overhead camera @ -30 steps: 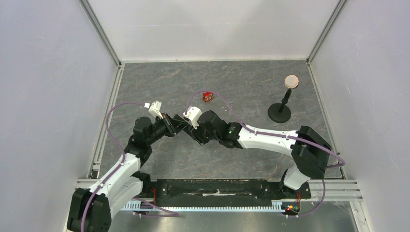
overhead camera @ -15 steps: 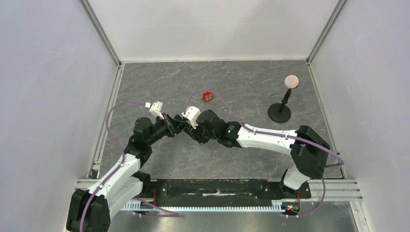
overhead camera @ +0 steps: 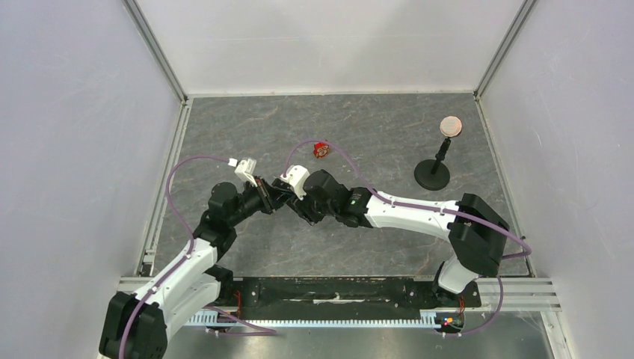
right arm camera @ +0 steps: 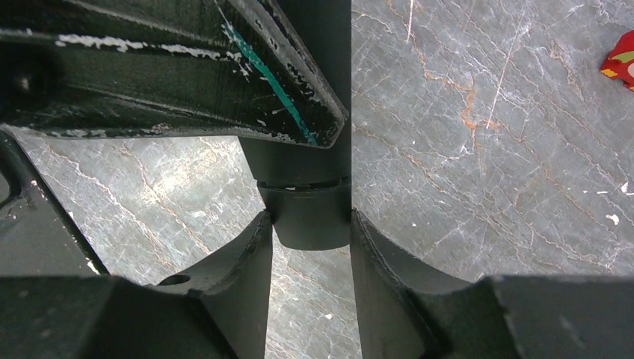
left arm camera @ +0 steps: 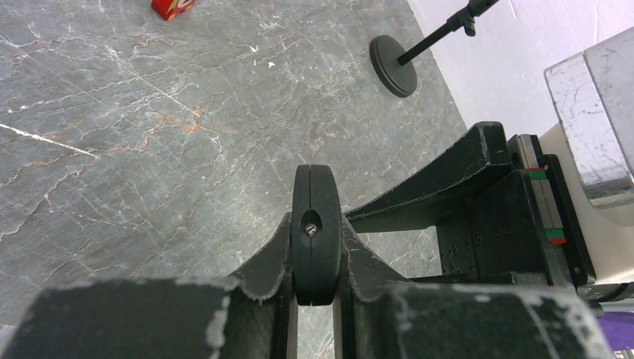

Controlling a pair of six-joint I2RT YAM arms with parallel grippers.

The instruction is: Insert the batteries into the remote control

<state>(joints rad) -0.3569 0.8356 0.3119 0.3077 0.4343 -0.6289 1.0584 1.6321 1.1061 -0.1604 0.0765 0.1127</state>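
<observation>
We find the slim matte black remote control [left arm camera: 315,194] just armward of the small red-and-white box [overhead camera: 321,149]. Its long axis appears to span both grippers. The left gripper [left arm camera: 317,224] and right gripper [right arm camera: 308,218] each clamp one end. We cannot see the batteries.

Bright, even light, faint soft shadows; wrist views blur along their bottom edge, the table [left arm camera: 134,134] crisp.

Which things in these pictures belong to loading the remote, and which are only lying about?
Job: slim flat black plastic remote control, clamped by left gripper and right gripper. No batteries visible.
Lying about: small red-and-white box; black round-based stand with tan disc.
</observation>
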